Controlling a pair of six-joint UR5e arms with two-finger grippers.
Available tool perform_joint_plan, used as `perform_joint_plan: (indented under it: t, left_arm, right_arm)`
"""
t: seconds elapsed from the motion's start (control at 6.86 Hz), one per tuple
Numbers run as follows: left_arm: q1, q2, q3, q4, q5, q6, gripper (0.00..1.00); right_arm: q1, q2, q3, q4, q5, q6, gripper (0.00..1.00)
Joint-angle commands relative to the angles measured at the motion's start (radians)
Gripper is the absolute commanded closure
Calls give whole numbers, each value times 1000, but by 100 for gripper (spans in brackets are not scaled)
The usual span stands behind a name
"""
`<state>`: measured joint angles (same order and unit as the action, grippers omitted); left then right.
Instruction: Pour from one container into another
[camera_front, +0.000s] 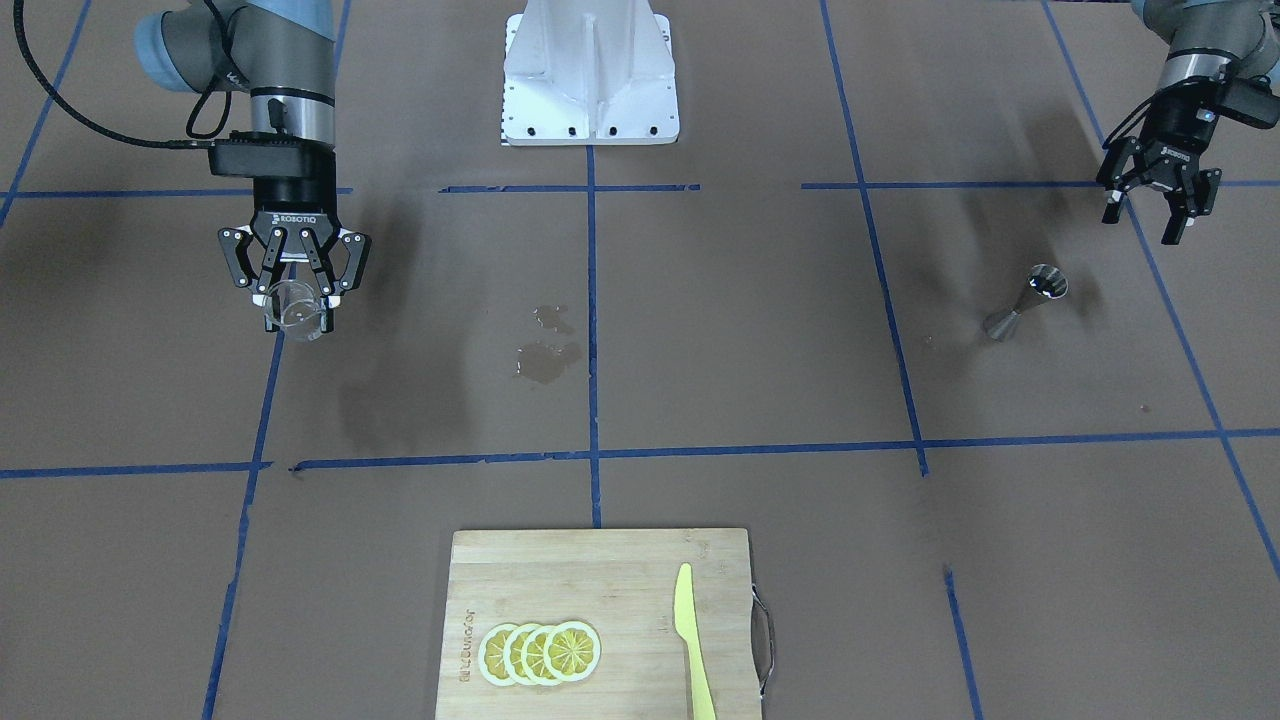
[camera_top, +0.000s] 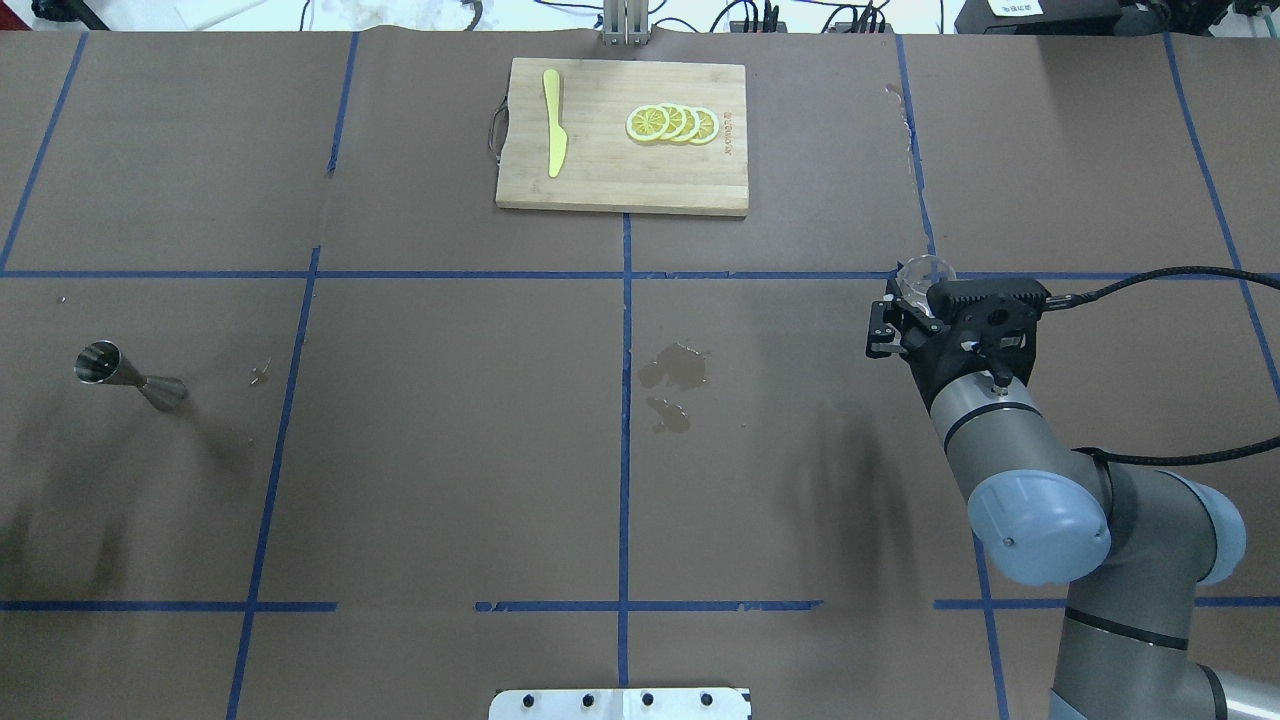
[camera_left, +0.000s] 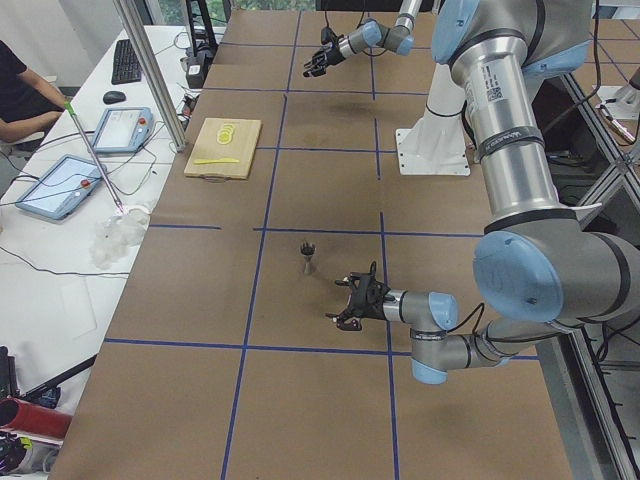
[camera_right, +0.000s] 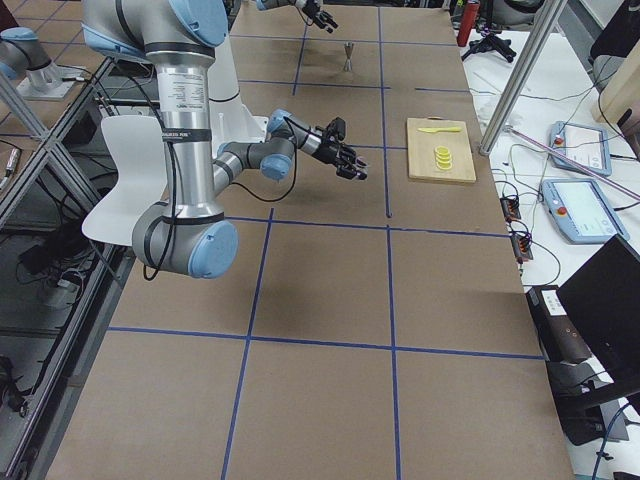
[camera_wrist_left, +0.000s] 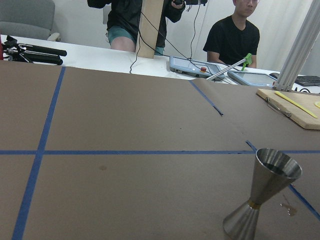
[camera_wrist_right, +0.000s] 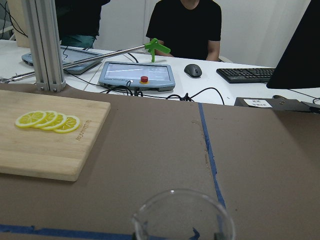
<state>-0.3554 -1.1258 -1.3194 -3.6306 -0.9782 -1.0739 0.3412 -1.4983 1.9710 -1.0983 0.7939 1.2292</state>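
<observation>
Carry leg: right tool (camera_front: 298, 310) clamps small clear glass measuring cup (camera_front: 288, 302), left tool (camera_front: 1140, 225) gapes empty; best held level until set down away from silvery hourglass steel jigger (camera_front: 1023, 305).

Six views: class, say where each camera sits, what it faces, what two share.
Front: opposite the robot, looking down; left tool, right tool.
Overhead: behind the robot, looking down; right arm.
Left side: left end of table; both arms.
Right side: its right end; both arms.
Left wrist: faces the jigger; no arm.
Right wrist: faces cup and board; no arm.
Shared: front and overhead show the spill.
</observation>
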Motion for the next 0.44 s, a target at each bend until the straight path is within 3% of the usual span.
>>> perform_joint_plan:
  t: [0.0, 0.29]
  left_arm:
    - [-379, -122, -7, 221, -401, 72, 0]
    - [-671, -273, -35, 526, -749, 252, 0]
  right_arm:
    - [-85, -31, -32, 17, -117, 102, 100]
    - [-151, -42, -87, 50, -214, 168, 100]
